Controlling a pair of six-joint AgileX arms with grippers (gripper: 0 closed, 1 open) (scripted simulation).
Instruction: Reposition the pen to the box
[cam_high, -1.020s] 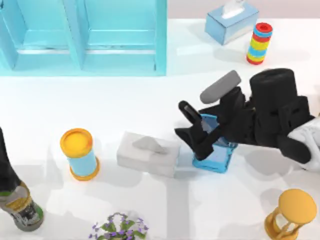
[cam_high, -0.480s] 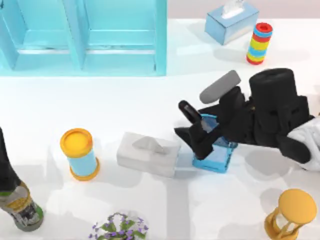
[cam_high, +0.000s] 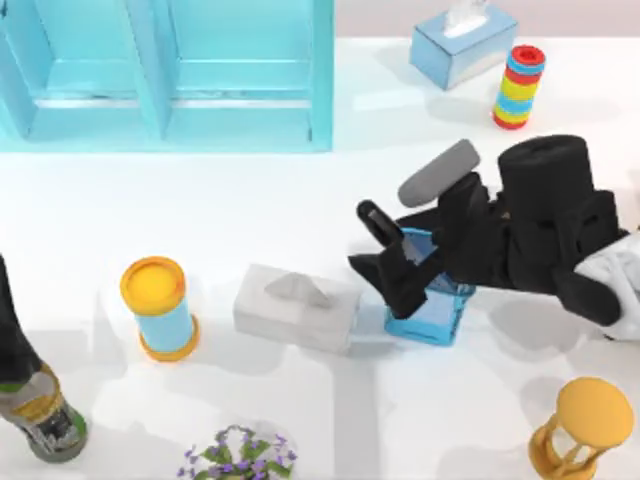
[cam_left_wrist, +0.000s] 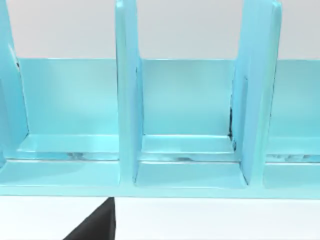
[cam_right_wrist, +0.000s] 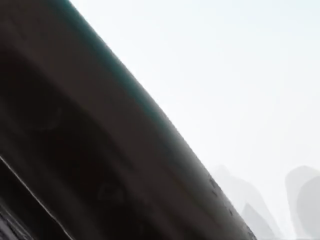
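Pen (cam_high: 384, 226) black cap up, clenched in right jaws over blue box (cam_high: 437, 316); print unreadable

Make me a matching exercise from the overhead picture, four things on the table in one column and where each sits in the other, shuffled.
Things:
1. pen
2. hourglass
3. ring stack
4. bottle

Places:
A. back of the table, right of the blue tissue box
B. front left corner
C. at the right end effector, over the small blue box
D. front right corner

Pairs: 1-C, 2-D, 3-A, 4-B
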